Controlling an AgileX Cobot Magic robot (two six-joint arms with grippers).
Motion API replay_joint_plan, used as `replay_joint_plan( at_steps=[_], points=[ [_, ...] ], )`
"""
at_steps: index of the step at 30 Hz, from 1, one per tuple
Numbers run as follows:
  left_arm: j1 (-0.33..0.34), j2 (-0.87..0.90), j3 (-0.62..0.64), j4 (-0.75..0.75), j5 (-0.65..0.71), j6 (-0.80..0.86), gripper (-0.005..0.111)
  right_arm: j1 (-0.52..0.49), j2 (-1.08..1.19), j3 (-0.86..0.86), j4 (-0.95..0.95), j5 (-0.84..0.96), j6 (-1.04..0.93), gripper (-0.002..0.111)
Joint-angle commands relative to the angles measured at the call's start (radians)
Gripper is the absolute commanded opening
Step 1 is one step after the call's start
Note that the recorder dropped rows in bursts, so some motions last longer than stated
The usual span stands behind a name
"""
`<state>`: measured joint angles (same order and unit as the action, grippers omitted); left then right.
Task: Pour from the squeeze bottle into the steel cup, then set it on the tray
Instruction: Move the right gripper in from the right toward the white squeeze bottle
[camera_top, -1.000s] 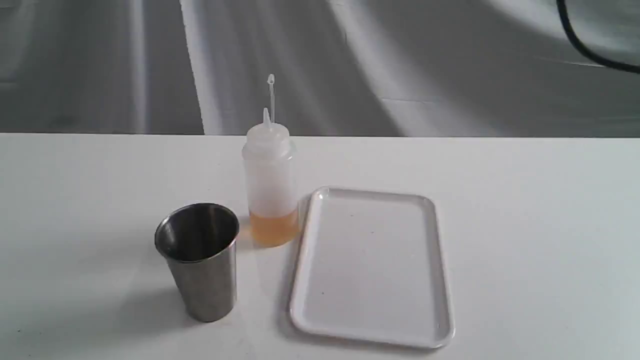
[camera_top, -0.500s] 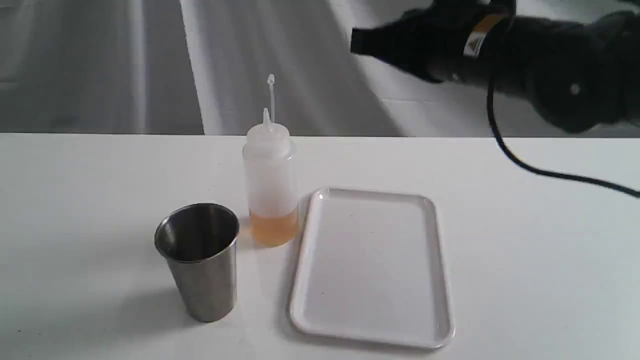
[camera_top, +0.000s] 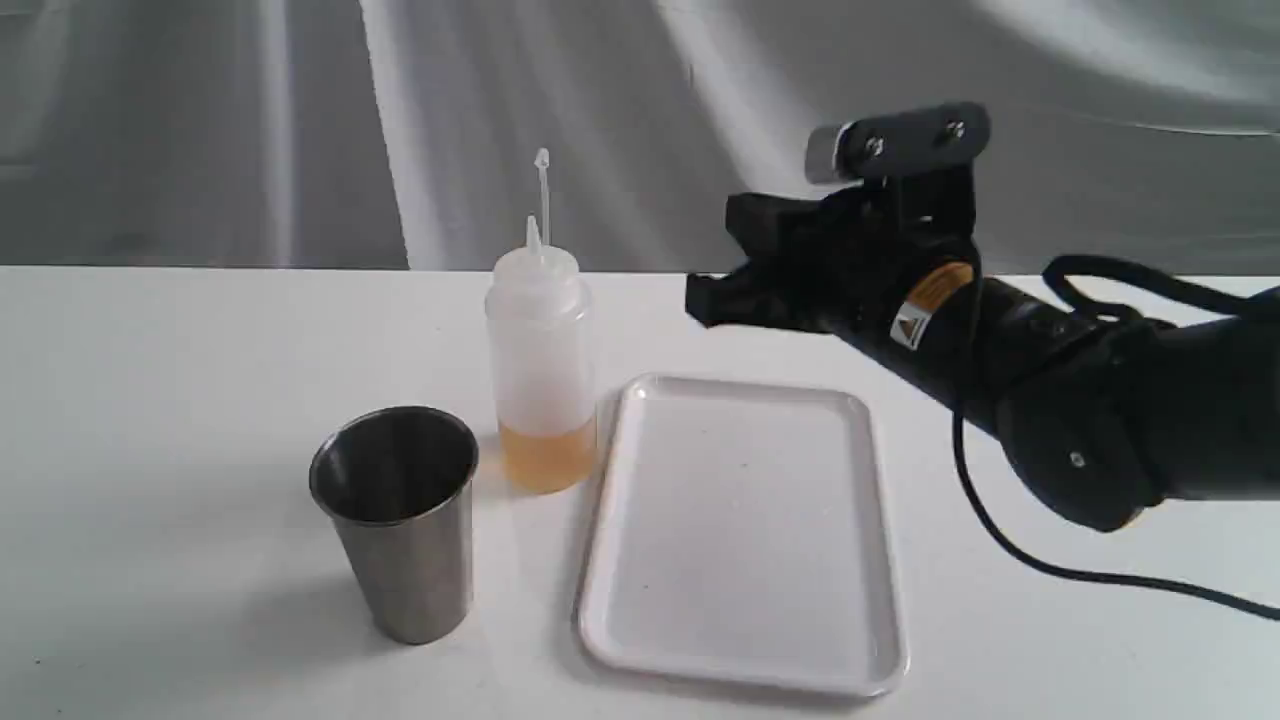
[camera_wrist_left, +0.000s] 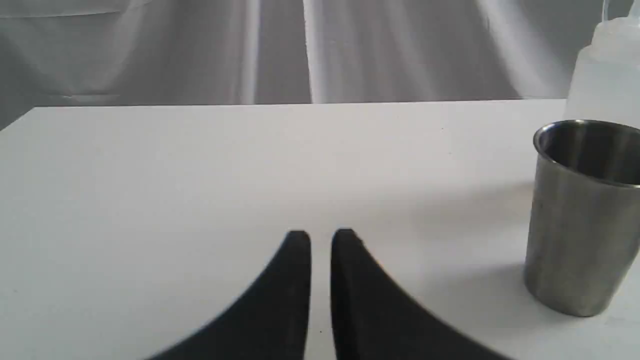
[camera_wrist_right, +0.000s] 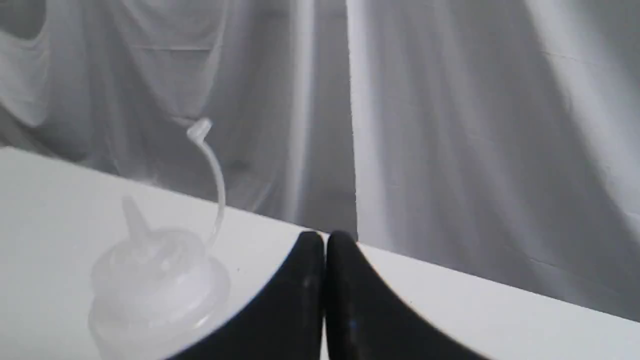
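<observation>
While the cup (camera_top: 400, 520), bottle (camera_top: 540, 370) and tray (camera_top: 745, 530) are keeping the spots they had a second ago, the right arm (camera_top: 1100, 420) is the one thing changing. Nearest, the cup is standing upright on the white table (camera_top: 150, 400), and the tray is lying flat to its right. Just behind the cup and just beside the tray's far left corner, the bottle is standing upright, with amber liquid filling its bottom part and its cap strap sticking up. The left gripper (camera_wrist_left: 321, 237) is hovering low over the table off to the cup's side, its fingers sitting a thin slit apart and holding nothing. Farther back is the right gripper (camera_wrist_right: 325, 237). It was out of view a second ago and high in the upper right half a second ago. Now it is hanging lower over the tray's far end, pointing toward the bottle's upper half but apart from it, its fingers pressing together on nothing. Grey cloth (camera_top: 300, 120) is hanging behind the table.
</observation>
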<state>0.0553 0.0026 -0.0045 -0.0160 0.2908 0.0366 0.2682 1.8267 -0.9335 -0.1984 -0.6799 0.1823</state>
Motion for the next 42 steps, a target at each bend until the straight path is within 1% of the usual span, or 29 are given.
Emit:
replay_joint_plan(
  at_steps=[1, 6, 8, 14, 16, 19, 21, 23, 26, 29, 31, 33, 38, 40, 42],
  points=[
    [-0.008, -0.003, 0.004, -0.001, -0.007, -0.004, 0.008, 0.001, 0.029, 0.013, -0.13, -0.023, -0.018, 0.0],
    [-0.008, -0.003, 0.004, -0.001, -0.007, -0.004, 0.008, -0.025, 0.054, 0.013, -0.21, -0.018, 0.049, 0.0],
    [-0.008, -0.003, 0.004, -0.001, -0.007, -0.004, 0.008, -0.054, 0.058, 0.013, -0.309, -0.029, 0.111, 0.0],
    [-0.008, -0.003, 0.004, -0.001, -0.007, 0.0, 0.008, -0.164, 0.098, 0.013, -0.681, -0.171, 0.294, 0.0],
    [-0.008, -0.003, 0.004, -0.001, -0.007, 0.0, 0.008, -0.186, 0.11, 0.013, -0.746, -0.177, 0.299, 0.0],
    [-0.008, -0.003, 0.004, -0.001, -0.007, 0.0, 0.008, -0.202, 0.133, 0.009, -0.78, -0.185, 0.299, 0.0],
    [-0.008, -0.003, 0.004, -0.001, -0.007, 0.0, 0.008, -0.21, 0.159, -0.025, -0.86, -0.187, 0.33, 0.0],
    [-0.008, -0.003, 0.004, -0.001, -0.007, 0.0, 0.008, -0.21, 0.191, -0.082, -1.01, -0.195, 0.403, 0.0],
    [-0.008, -0.003, 0.004, -0.001, -0.007, -0.002, 0.008, -0.21, 0.236, -0.17, -1.15, -0.232, 0.469, 0.0],
    [-0.008, -0.003, 0.004, -0.001, -0.007, -0.002, 0.008, -0.22, 0.264, -0.217, -1.145, -0.238, 0.518, 0.0],
    [-0.008, -0.003, 0.004, -0.001, -0.007, -0.002, 0.008, -0.233, 0.282, -0.232, -1.109, -0.251, 0.539, 0.0],
    [-0.008, -0.003, 0.004, -0.001, -0.007, -0.002, 0.008, -0.253, 0.297, -0.232, -1.055, -0.287, 0.536, 0.0],
    [-0.008, -0.003, 0.004, -0.001, -0.007, 0.0, 0.008, -0.28, 0.318, -0.232, -1.045, -0.299, 0.523, 0.0],
    [-0.008, -0.003, 0.004, -0.001, -0.007, 0.0, 0.008, -0.282, 0.329, -0.245, -1.057, -0.313, 0.524, 0.006],
    [-0.008, -0.003, 0.004, -0.001, -0.007, 0.0, 0.008, -0.28, 0.344, -0.272, -1.106, -0.356, 0.56, 0.018]
  ],
)
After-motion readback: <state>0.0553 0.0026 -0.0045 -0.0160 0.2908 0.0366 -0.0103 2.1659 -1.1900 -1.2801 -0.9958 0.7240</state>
